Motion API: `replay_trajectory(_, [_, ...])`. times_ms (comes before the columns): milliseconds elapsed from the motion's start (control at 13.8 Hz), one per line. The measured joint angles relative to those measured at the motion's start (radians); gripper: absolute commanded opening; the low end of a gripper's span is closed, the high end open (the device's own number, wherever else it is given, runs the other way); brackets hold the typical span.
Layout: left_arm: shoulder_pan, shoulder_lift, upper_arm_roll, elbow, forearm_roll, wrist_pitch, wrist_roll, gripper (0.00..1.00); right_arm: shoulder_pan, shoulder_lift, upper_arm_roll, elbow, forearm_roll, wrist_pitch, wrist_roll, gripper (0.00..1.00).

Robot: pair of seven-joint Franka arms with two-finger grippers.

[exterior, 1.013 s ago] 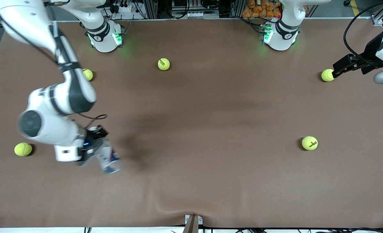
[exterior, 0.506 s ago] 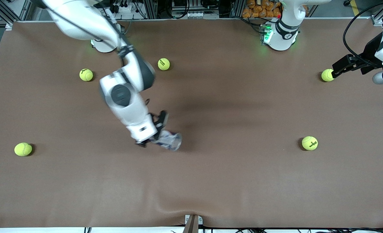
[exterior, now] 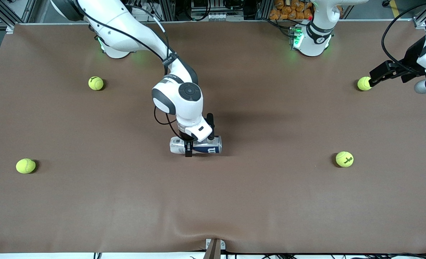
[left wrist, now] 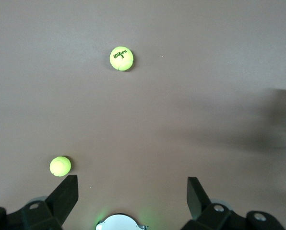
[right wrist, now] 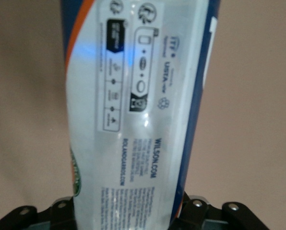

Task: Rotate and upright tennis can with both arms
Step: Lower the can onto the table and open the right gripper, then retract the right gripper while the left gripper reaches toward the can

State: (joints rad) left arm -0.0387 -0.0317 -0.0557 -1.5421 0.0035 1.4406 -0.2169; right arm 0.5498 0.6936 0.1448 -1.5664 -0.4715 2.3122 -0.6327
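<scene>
Brown surface [exterior: 270, 201] carrying 5 yellow-green tennis balls, well apart, 1 hidden behind the right arm. 1 ball [exterior: 96, 83] and another [exterior: 25, 166] toward the right arm's end, the second nearer the front camera. 2 more toward the left arm's end: 1 [exterior: 344, 159] with dark lettering, 1 [exterior: 363, 83] farther from the front camera. Black cable [exterior: 387, 32] looping above that end.

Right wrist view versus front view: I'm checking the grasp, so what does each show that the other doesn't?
Only the right wrist view shows the tennis can's printed label text close up. Only the front view shows the can held sideways above mid-table, four tennis balls, and the left gripper waiting open by a ball at its end of the table. Both show the right gripper shut on the can.
</scene>
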Motion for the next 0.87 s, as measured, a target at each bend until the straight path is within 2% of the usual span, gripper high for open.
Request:
replay_trajectory(434, [0.000, 0.000, 0.000, -0.001, 0.000, 0.000, 0.000, 1.00, 0.000, -0.032, -0.003, 0.027, -0.003, -0.004, 0.003, 1.00])
replay_trajectory(651, [0.000, 0.001, 0.000, -0.003, 0.000, 0.000, 0.000, 1.00, 0.002, -0.100, 0.003, 0.035, -0.003, -0.083, 0.005, 1.00])
replay_trajectory(868, [-0.004, 0.005, -0.002, -0.005, 0.000, 0.000, 0.001, 1.00, -0.008, -0.209, -0.001, 0.045, 0.017, -0.193, 0.056, 1.00])
